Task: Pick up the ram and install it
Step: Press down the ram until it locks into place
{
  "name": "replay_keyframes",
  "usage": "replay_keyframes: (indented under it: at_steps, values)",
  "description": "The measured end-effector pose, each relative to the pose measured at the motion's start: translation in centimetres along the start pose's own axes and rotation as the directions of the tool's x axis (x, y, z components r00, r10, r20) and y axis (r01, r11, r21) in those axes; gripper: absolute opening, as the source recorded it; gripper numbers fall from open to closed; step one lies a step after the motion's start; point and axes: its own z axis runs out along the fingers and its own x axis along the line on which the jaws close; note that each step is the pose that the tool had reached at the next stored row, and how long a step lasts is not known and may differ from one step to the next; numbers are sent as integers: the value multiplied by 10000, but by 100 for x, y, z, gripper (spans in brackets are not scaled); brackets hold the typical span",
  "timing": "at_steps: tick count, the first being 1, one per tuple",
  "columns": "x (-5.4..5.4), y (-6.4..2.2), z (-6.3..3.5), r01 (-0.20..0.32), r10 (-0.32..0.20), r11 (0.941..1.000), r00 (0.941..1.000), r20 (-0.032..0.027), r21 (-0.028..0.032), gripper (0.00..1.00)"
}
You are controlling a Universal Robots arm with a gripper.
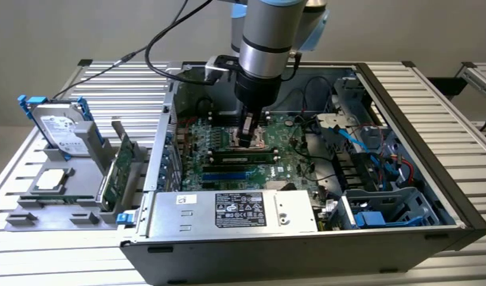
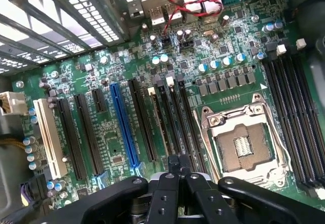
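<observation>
Black metal gripper (image 2: 179, 176) links fill the wrist view's foreground, fingers pressed together with nothing between them, poised above the motherboard (image 2: 203, 82). In the exterior view the gripper (image 1: 251, 138) hangs from the grey cylindrical arm (image 1: 266, 42) inside the open computer case (image 1: 433, 179), just over the CPU socket (image 2: 244, 145), a square steel-framed recess. Beside the socket run long black memory slots (image 2: 172, 122), with a blue expansion slot (image 2: 124, 127) and a white one (image 2: 48, 137) farther out. The ram (image 1: 243, 158), a narrow flat green stick, sits seated in a slot just beyond the socket, toward the boxy grey power supply (image 1: 235, 211). Outside the case, a grey rack (image 1: 68, 179) holds a hard drive (image 1: 61, 128) and a green expansion card (image 1: 121, 170).
</observation>
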Motion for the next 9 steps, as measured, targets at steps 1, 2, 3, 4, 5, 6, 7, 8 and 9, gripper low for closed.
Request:
replay_keyframes:
  at_steps: [1,2,3,4,5,6,7,8,9]
  values:
    - [0,1,-1,-110,110,9999,9999,-21,9,11]
    - [0,0,0,-214,214,9998,9998,-38,20,11]
    - [0,0,-1,-318,319,9995,9995,-57,31,11]
    - [0,0,-1,-430,430,9991,9990,-75,43,11]
    - [0,0,-1,-537,538,9985,9985,-93,54,11]
    - [0,1,-1,-652,652,9979,9978,-111,66,11]
    - [0,0,-1,-761,762,9971,9970,-128,78,11]
    - [0,1,-1,-868,869,9962,9961,-145,89,11]
    - [0,1,-1,-977,978,9952,9951,-161,100,11]
